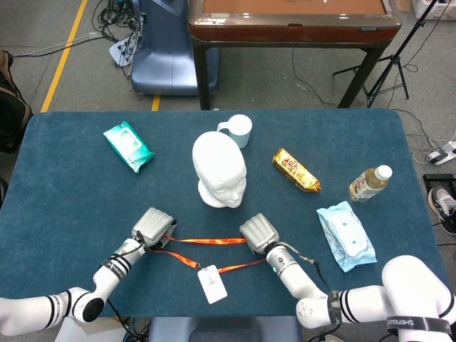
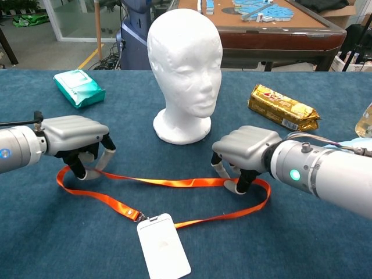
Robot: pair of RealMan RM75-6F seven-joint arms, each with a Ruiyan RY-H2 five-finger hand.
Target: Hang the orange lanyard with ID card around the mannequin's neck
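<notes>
The white mannequin head [image 1: 219,169] [image 2: 185,64] stands upright mid-table. In front of it the orange lanyard [image 1: 214,240] [image 2: 168,182] lies on the blue cloth in a flat loop, with its white ID card [image 1: 212,283] [image 2: 163,247] nearest me. My left hand [image 1: 153,226] [image 2: 72,136] has its fingers curled down into the loop's left end and holds the strap there. At the right end my right hand [image 1: 258,232] [image 2: 247,151] pinches the upper strap with its fingertips [image 2: 231,185]. The upper strap runs straight between the two hands.
A green wipes pack [image 1: 128,146] [image 2: 78,87] lies at the back left, and a white mug [image 1: 239,130] stands behind the head. To the right are a gold snack bar [image 1: 296,170] [image 2: 283,107], a bottle [image 1: 370,183] and a blue wipes pack [image 1: 345,234].
</notes>
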